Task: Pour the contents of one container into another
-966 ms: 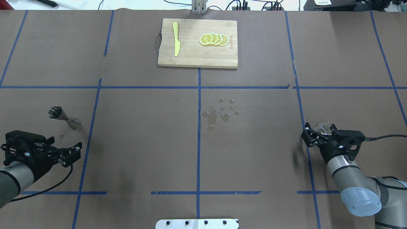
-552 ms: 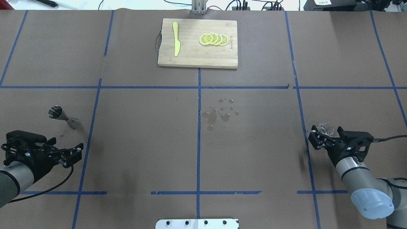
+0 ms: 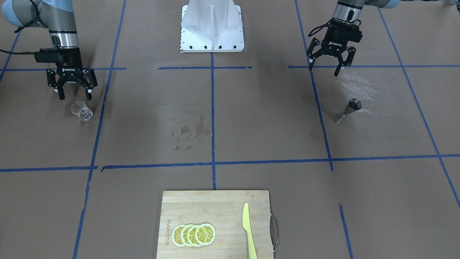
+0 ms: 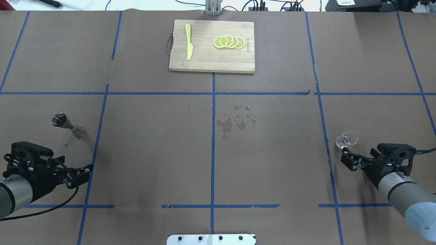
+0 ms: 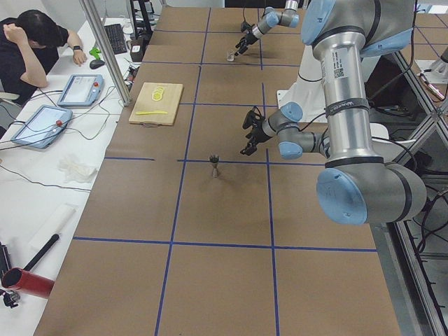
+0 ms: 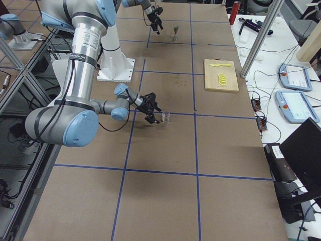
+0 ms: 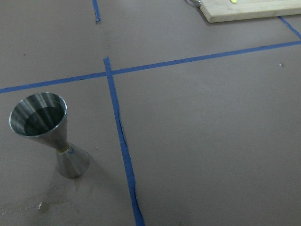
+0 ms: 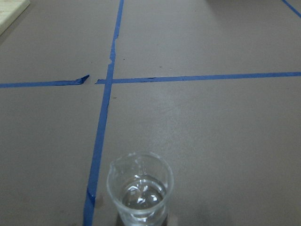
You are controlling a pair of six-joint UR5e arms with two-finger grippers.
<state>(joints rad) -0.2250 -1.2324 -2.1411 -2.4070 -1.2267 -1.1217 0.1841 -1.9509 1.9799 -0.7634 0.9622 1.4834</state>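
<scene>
- The small glass cup (image 4: pixel 346 140) was seen upright toward the right side of the table (image 4: pixel 272 170), just ahead of the right gripper (image 3: pixel 74 95), on its far side from the robot, and untouched.
- The metal jigger (image 4: pixel 68 125) was placed upright well apart at the left side, nearest the left gripper (image 3: pixel 324 69).
- Both grippers were held wide open, with nothing grasped.

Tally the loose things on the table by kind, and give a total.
cup: 1
jigger: 1
board: 1
knife: 1
lemon slices: 4
Total: 8
</scene>
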